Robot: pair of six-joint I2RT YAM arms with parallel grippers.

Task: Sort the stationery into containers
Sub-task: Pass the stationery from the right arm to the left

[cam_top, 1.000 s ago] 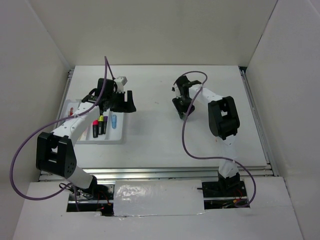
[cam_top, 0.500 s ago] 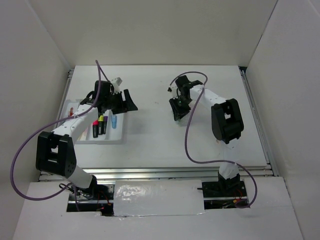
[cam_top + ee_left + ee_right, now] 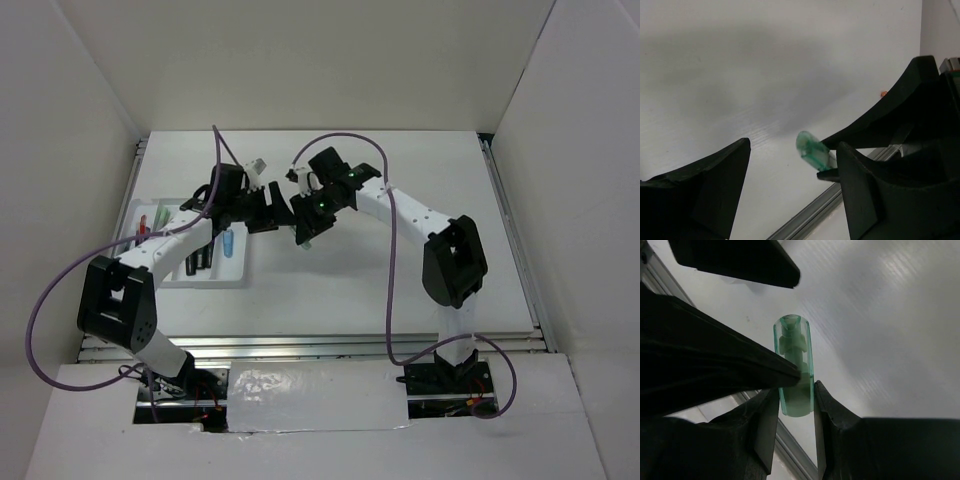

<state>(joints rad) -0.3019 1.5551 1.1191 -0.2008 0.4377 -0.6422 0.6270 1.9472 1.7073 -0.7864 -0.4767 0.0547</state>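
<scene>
My right gripper (image 3: 795, 397) is shut on a short mint-green highlighter (image 3: 795, 367), held by its base with the clear cap end sticking out. My left gripper (image 3: 790, 185) is open, and the highlighter (image 3: 812, 150) sits between its jaws, nearer the right finger (image 3: 865, 200). In the top view the two grippers meet above the table's middle left, left (image 3: 265, 212) and right (image 3: 303, 228). The white divided tray (image 3: 238, 272) lies at the left, with a blue pen (image 3: 228, 242) and several other pens in its compartments, partly hidden by the left arm.
The left gripper's fingers (image 3: 735, 260) flank the highlighter in the right wrist view. A metal rail (image 3: 810, 215) runs along the table's front edge. White walls enclose the table, and purple cables loop over both arms.
The right arm has swung left with the highlighter. The left gripper has moved right, away from the tray, and the two now meet with the highlighter between the left jaws.
</scene>
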